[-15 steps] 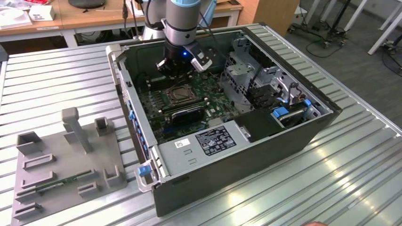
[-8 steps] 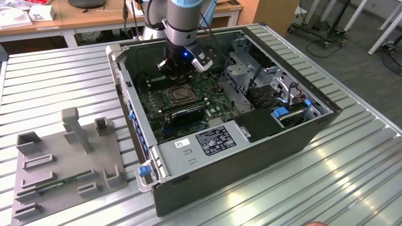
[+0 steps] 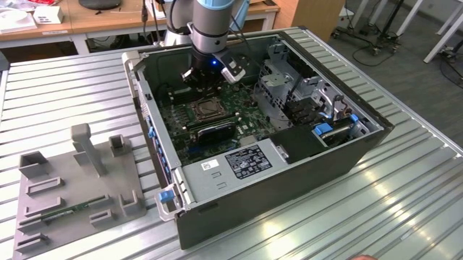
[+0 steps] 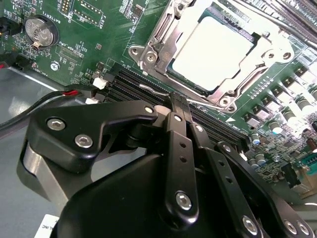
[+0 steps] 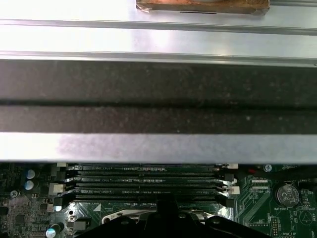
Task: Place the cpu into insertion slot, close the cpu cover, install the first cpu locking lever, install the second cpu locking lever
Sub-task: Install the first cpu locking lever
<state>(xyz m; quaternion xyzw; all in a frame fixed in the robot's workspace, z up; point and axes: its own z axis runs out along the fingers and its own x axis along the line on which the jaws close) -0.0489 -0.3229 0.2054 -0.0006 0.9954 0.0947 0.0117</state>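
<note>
Four memory slots (image 5: 146, 184), first wrist view; cpu (image 4: 213, 52), second wrist view

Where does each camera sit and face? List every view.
Exterior view: off the arm, looking down into the open computer case; arm and gripper show.
Second wrist view: at the wrist, past the gripper onto the cpu.
First wrist view: at the wrist, facing memory slots and case wall.
Both wrist views share the memory slots.

Above the cpu (image 4: 213, 49) you have open room from the top. On the exterior view's right the tall metal drive cage (image 3: 278, 81) stands near. On the exterior view's left the case wall (image 3: 142, 95) shuts you in. Low memory slots (image 4: 143, 88) lie just beside the gripper (image 4: 177, 100).
</note>
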